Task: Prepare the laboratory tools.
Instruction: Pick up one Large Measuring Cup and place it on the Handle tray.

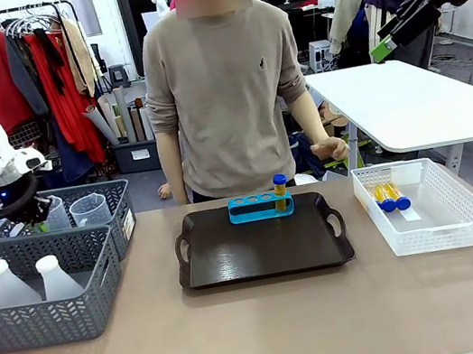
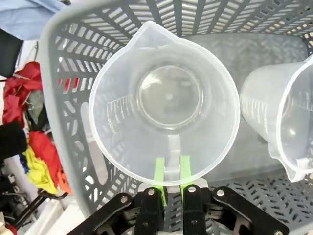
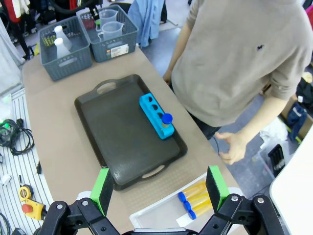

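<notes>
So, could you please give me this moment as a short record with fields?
Left claw: shut on the handle of a clear beaker, inside the far grey basket
Second beaker: beside it in that basket
Right claw: open, high up on the right
Rack: blue, on the tray, one capped tube in an end hole
White basket: three capped tubes lying flat
Near grey basket: two white flasks

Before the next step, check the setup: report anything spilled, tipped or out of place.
Nothing stands out. The blue rack sits on the tray with one tube upright in it, three tubes lie in the white basket, the flasks stand upright, and the left gripper holds a beaker by its handle.
</notes>
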